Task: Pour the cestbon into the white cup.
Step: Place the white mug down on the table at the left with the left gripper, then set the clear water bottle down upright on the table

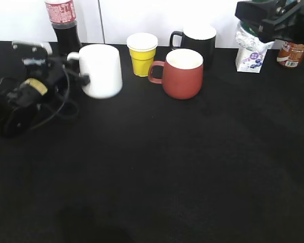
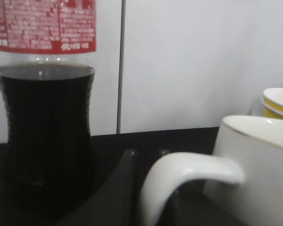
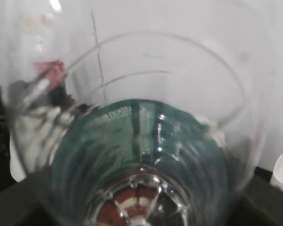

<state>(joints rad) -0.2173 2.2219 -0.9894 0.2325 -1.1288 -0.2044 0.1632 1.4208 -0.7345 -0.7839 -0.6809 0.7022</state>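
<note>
The right claw (image 1: pixel 273 23) grips the light, slippery cestbon (image 3: pixel 141 155) mid-body; the left claw (image 1: pixel 73 71) clasps the heavy white cup (image 1: pixel 101 71) by its handle.

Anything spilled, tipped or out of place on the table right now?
No spill shows. The white cup looks tilted and blurred, its handle at the left gripper. The cestbon fills the right wrist view, apparently held up by the right gripper.

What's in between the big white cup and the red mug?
In the exterior view, the yellow cup stands between the white cup and the red mug, set a little farther back.
</note>
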